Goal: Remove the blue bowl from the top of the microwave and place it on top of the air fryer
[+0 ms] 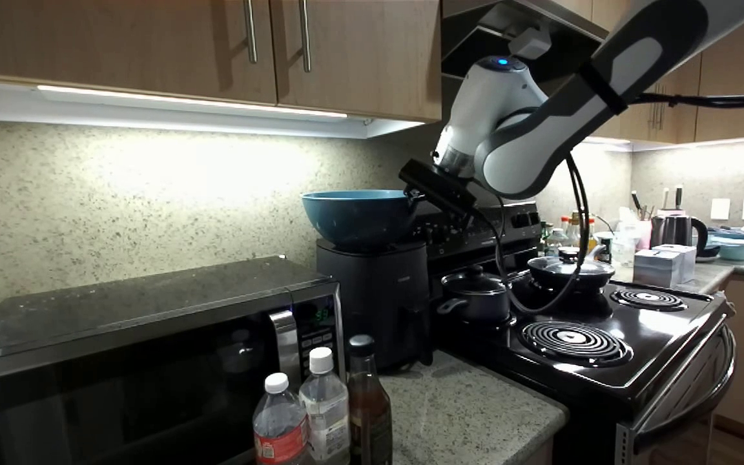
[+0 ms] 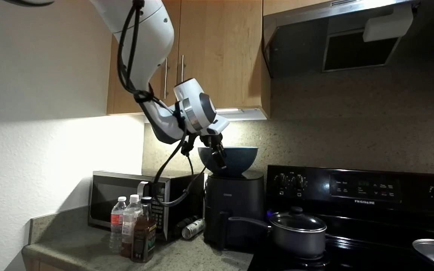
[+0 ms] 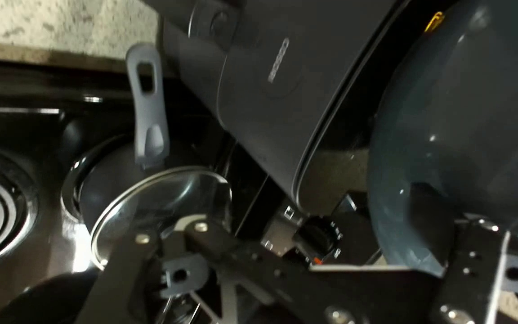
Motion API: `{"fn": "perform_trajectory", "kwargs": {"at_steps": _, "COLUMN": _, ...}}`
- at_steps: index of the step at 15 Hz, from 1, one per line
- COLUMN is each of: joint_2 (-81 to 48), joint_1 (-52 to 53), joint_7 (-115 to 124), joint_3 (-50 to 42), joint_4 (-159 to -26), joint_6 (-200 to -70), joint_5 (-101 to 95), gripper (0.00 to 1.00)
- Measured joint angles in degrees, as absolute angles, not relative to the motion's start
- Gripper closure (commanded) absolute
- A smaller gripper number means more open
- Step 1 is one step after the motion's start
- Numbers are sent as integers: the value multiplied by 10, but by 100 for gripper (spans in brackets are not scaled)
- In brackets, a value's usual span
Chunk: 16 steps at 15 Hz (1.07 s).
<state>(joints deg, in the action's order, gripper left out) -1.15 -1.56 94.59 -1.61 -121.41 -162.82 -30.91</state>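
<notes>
The dark teal-blue bowl [image 1: 359, 218] sits upright on top of the black air fryer [image 1: 372, 290]. In an exterior view the bowl [image 2: 241, 160] stands over the fryer [image 2: 236, 197]. The black microwave [image 1: 146, 284] is beside the fryer, with no bowl on its top. My gripper [image 2: 220, 158] is at the bowl's stove-side rim, its fingers pointing down. In the wrist view the gripper [image 3: 344, 247] has its fingers spread wide. One finger overlaps the edge of the bowl [image 3: 407, 148]; whether it touches is unclear. The fryer front [image 3: 281, 99] also shows there.
A lidded pot [image 2: 298, 233] stands on the stove [image 1: 611, 349] next to the fryer, its handle toward the fryer. Several bottles [image 1: 330, 407] stand before the microwave. Wall cabinets [image 1: 352, 58] and a range hood [image 2: 337, 41] hang above. A cable [image 2: 171, 203] loops from the arm.
</notes>
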Motion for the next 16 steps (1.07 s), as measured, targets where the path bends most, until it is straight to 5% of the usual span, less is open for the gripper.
{"fn": "perform_trajectory", "kwargs": {"at_steps": 9, "joint_2": -3, "joint_1": 10, "joint_7": 675, "joint_3": 5, "joint_4": -1166, "joint_6": -1517, "joint_5": 42, "gripper": 0}}
{"fn": "perform_trajectory", "kwargs": {"at_steps": 16, "joint_2": -1, "joint_1": 9, "joint_7": 617, "joint_3": -2, "joint_4": -1105, "joint_6": -1383, "joint_5": 92, "gripper": 0}}
